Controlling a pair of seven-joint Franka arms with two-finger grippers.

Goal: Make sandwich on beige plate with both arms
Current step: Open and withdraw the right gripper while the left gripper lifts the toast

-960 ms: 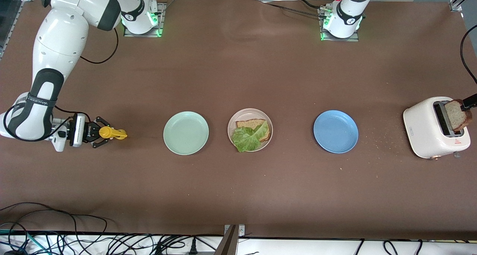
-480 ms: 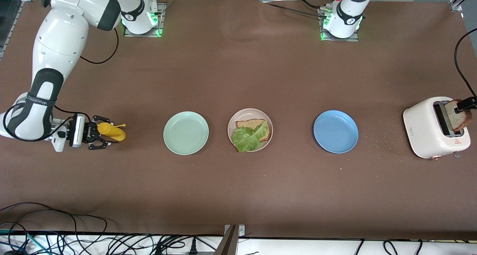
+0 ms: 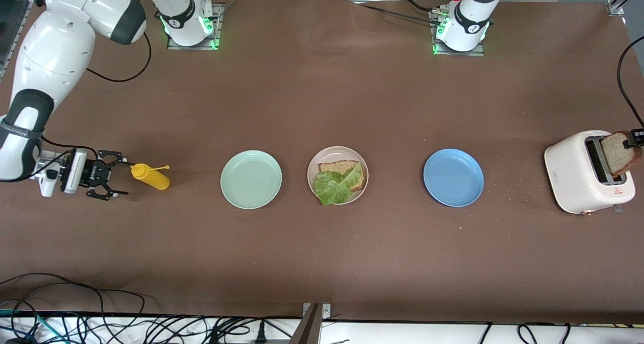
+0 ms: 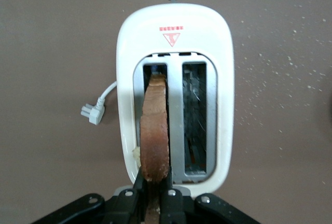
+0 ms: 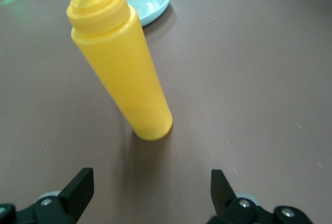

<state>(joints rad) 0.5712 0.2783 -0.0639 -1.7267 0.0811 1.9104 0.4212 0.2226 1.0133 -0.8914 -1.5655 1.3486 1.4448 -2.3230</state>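
The beige plate (image 3: 312, 169) sits mid-table with one brown bread slice (image 3: 338, 166) on it and a green lettuce leaf (image 3: 334, 186) lying over that slice. A second bread slice (image 3: 616, 155) stands half out of one slot of the white toaster (image 3: 571, 170) at the left arm's end. My left gripper (image 3: 635, 139) is shut on its top edge. In the left wrist view both black fingers of this gripper (image 4: 154, 193) pinch the slice (image 4: 155, 130) above the toaster (image 4: 223, 79). My right gripper (image 3: 112, 175) hangs open at the right arm's end, holding nothing.
A yellow squeeze bottle (image 3: 150, 177) (image 5: 122, 73) stands just off the right gripper (image 5: 152, 187). A mint-green plate (image 3: 251, 179) and a blue plate (image 3: 453, 177) flank the beige one. Crumbs lie between the blue plate and the toaster. The toaster's plug (image 4: 91, 114) lies loose.
The right gripper let go of the yellow bottle, opened wide and drew back from it; the bottle now stands by itself. The left gripper shut on the bread slice in the toaster.
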